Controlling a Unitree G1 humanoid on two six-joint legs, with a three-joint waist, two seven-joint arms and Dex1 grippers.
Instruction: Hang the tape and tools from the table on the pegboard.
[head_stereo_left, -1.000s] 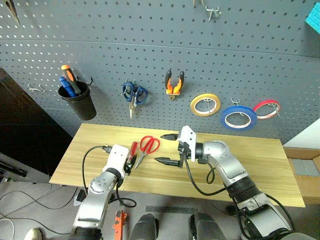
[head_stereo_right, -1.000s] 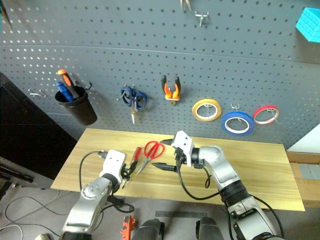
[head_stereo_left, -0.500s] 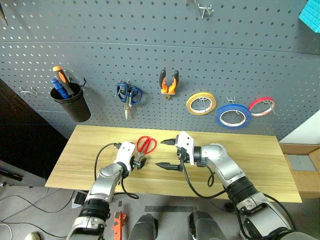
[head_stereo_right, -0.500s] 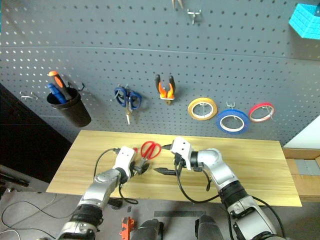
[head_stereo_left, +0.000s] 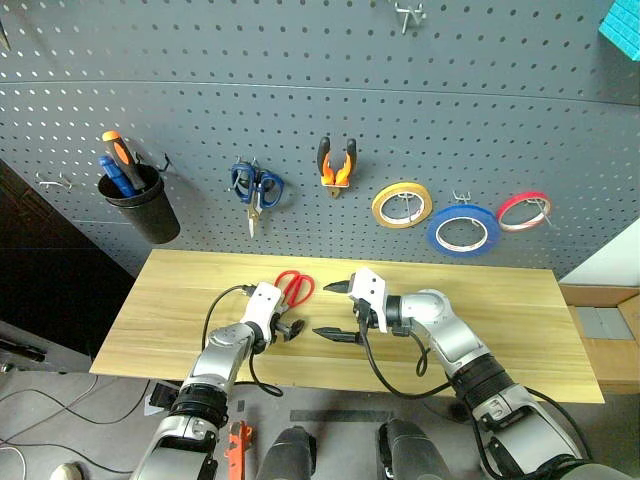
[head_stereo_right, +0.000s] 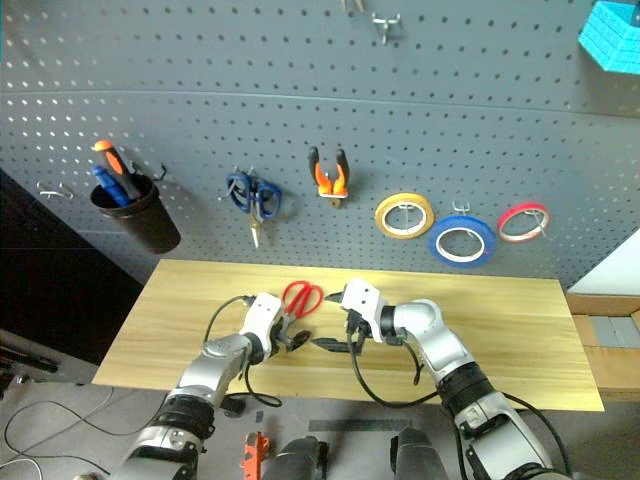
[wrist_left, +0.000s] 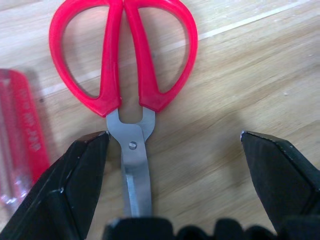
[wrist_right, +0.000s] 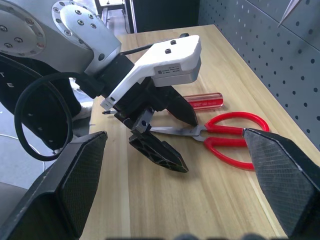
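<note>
We've got our left claw (head_stereo_left: 291, 327) down low on the desk (head_stereo_left: 500, 300), fingers spread wide and holding nothing, straddling the blades of the red-handled scissors (wrist_left: 125, 75). The scissors lie flat on the wood, handles pointing toward the pegboard (head_stereo_left: 400, 120), and the slim red screwdriver (wrist_left: 20, 135) rests just beside them. Our right claw (head_stereo_left: 338, 310) hangs just beside the left one, also wide open and empty, its fingers aimed across at it.

Up on the board, the blue tape (head_stereo_left: 463, 230) hangs on its hook between the yellow roll (head_stereo_left: 404, 204) and the red roll (head_stereo_left: 526, 210), and the orange-and-black pliers (head_stereo_left: 336, 168) are hung too. So by our reckoning the scissors and the screwdriver are what's left, and we're on the scissors pickup.

Next we need to close the left fingers squarely on the blades near the pivot, without nudging the screwdriver, then lift so a handle loop can reach a free hook
</note>
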